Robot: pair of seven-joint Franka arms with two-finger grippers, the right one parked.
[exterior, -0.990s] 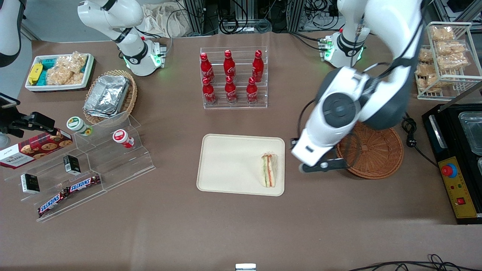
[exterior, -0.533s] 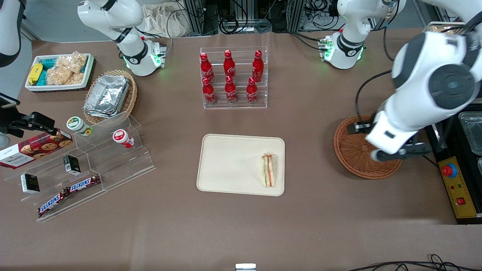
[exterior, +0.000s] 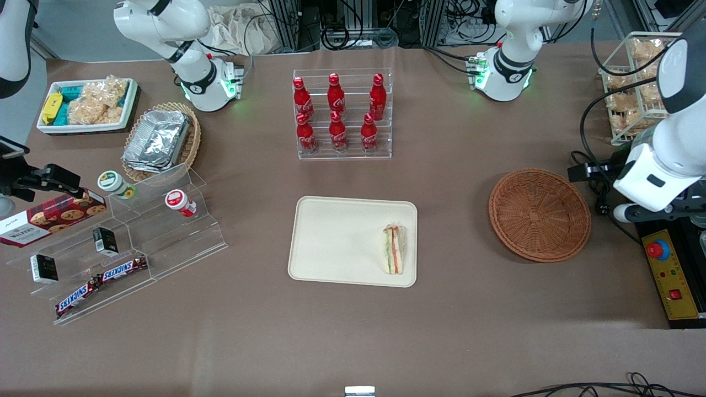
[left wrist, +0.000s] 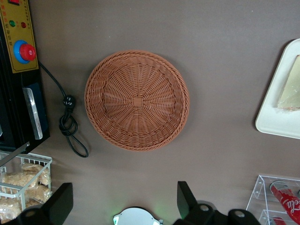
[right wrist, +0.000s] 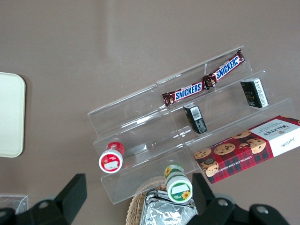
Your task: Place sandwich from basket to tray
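The sandwich lies on the cream tray, close to the tray's edge nearest the working arm; the left wrist view catches part of the sandwich on the tray's corner. Nothing lies in the reddish-brown basket, which shows whole in the wrist view. My gripper hangs high, past the basket toward the working arm's end of the table, over the black machine's edge. Its fingers stand wide open around nothing, gripper.
A black machine with a red button and a coiled cable sit beside the basket. A wire rack of bagged snacks stands farther from the camera. A rack of cola bottles stands farther back than the tray. Acrylic snack steps lie toward the parked arm's end.
The arm has swung from beside the tray, across the basket, out toward the working arm's end of the table. The sandwich has stayed on the tray.
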